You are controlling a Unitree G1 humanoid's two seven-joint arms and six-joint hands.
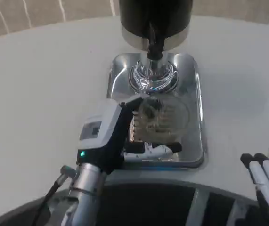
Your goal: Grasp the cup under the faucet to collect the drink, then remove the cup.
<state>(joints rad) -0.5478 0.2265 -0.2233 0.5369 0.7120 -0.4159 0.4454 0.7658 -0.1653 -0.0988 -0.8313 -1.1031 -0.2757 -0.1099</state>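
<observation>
Head view. The left hand (141, 127) reaches over the chrome drip tray (196, 94) and grips the clear cup (165, 115), with fingers wrapped on the cup's left side and beneath it. The cup is transparent and its outline blurs against the reflective tray; its rim and contents cannot be made out clearly. The cup sits over the tray's near half, just in front of the faucet (154, 44), not directly beneath it. The faucet hangs from the dark dispenser body (155, 16), which is cut off by the top edge of the picture. The white back of the left hand covers the tray's near-left corner, and the silver left forearm (85, 188) runs down to the bottom edge.

The right hand (266, 181) lies at the lower right corner, partly cut off by the frame. Its fingers extend straight and close together, with nothing in them, well apart from the tray.

The round chrome base in the tray lies below the faucet, just behind the cup. The white surface (40, 84) is open to the left and right of the tray. Its near edge curves just in front of the tray; a dark band lies below that edge. A floor strip shows beyond the far edge, top left.
</observation>
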